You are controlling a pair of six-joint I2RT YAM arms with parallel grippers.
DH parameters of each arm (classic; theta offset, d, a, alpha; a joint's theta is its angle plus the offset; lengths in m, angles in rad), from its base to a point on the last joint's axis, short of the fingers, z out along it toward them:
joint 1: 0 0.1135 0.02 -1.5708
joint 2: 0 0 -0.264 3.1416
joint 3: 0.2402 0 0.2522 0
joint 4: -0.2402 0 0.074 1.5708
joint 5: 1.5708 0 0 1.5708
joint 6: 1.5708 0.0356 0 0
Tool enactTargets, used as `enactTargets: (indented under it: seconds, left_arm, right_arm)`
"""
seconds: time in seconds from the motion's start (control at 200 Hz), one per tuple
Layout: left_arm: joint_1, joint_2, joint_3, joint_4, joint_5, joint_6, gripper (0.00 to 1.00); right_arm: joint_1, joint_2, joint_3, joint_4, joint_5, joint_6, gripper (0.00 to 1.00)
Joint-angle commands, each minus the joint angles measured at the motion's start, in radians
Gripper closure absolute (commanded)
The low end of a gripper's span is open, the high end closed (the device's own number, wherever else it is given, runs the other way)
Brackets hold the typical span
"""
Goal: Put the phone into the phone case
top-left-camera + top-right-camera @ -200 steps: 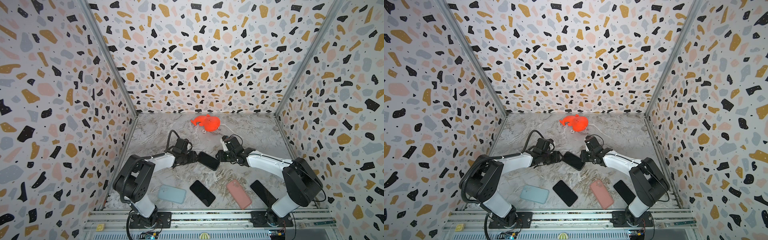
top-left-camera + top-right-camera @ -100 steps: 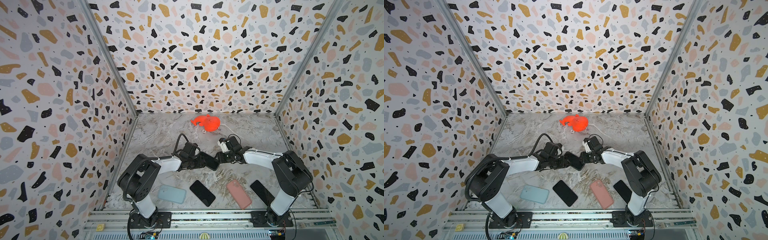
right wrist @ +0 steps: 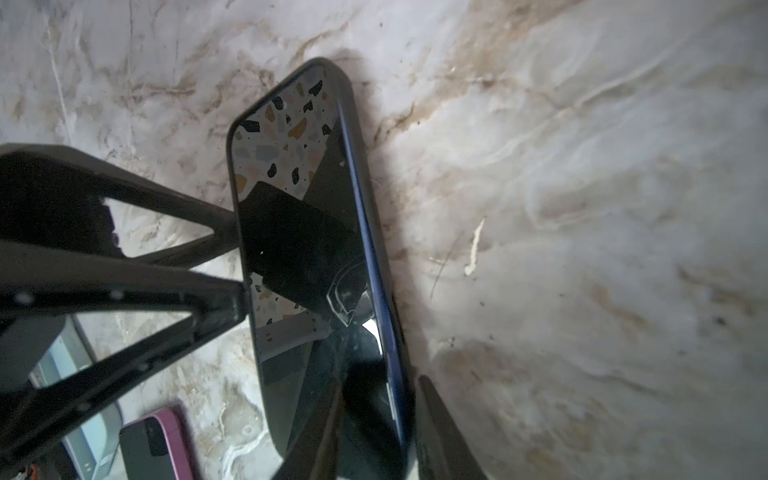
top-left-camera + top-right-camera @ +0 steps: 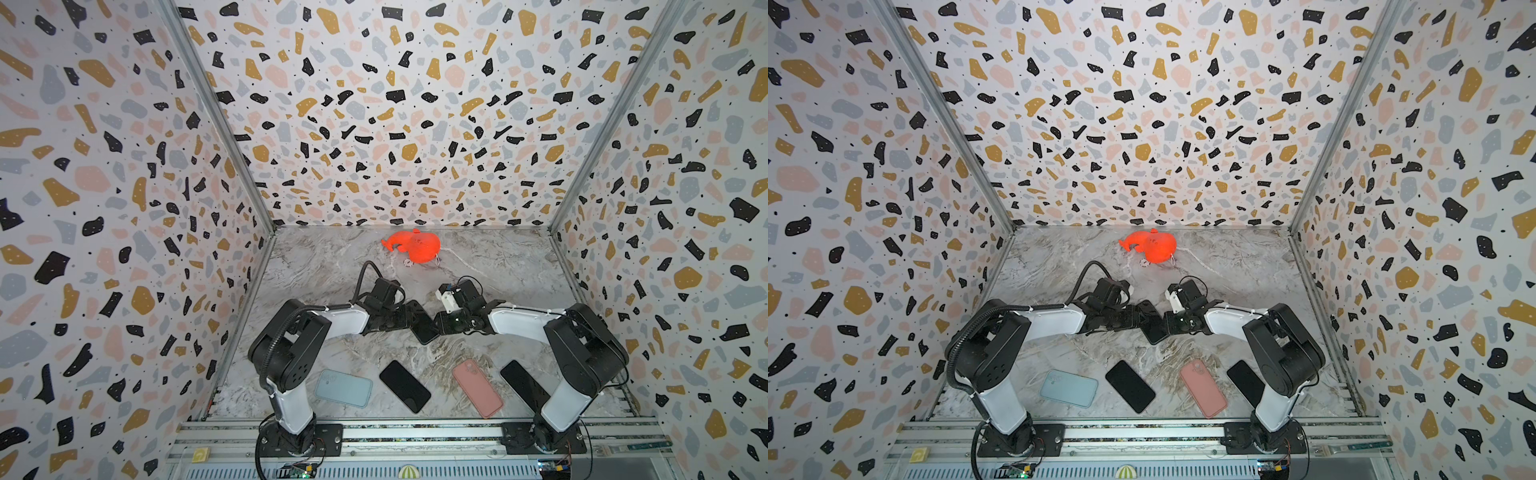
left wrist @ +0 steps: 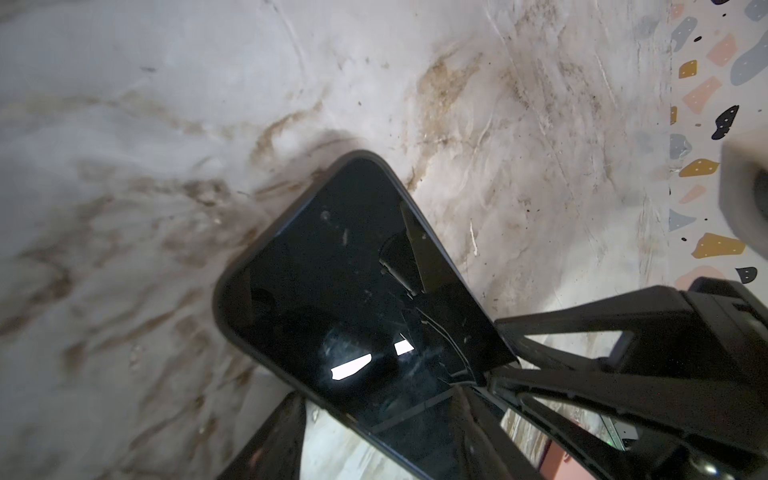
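Observation:
A black phone (image 4: 424, 328) (image 4: 1152, 328) lies tilted mid-table with a dark blue rim, apparently the phone case, round its edge. Both grippers meet at it. My left gripper (image 4: 409, 318) (image 4: 1140, 318) comes from the left. In the left wrist view the phone's (image 5: 353, 282) near end sits between its open fingers (image 5: 378, 395), with bare table showing beside one finger. My right gripper (image 4: 440, 326) (image 4: 1169, 326) comes from the right. In the right wrist view it (image 3: 378, 378) pinches the phone (image 3: 299, 249), one finger on the screen and one behind the blue edge.
Along the front lie a light blue case (image 4: 343, 387), a black phone (image 4: 404, 385), a pink case (image 4: 477, 387) and another black phone (image 4: 525, 384) beside the right arm's base. An orange toy (image 4: 415, 247) sits at the back. Patterned walls enclose three sides.
Both arms have drawn in closer round the middle phone, which has turned to lie more front-to-back. The right jaws have hardly changed their opening.

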Motion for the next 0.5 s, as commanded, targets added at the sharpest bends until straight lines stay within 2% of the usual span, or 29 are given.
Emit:
enactTargets:
  seconds: [0.0,0.355,0.496]
  left_arm:
    - [-0.004,0.041,0.021,-0.021,0.012,0.013,0.43]
    - [-0.011,0.07,0.067,-0.025,0.024,0.02,0.46]
    - [-0.016,0.036,0.01,-0.016,0.06,-0.015,0.46]
  right_arm:
    - [0.017,-0.067,-0.027,-0.007,-0.032,0.021,0.72]
    - [0.051,-0.119,-0.087,0.002,-0.033,0.107,0.77]
    - [0.061,-0.157,-0.086,-0.062,0.021,0.154,0.78]
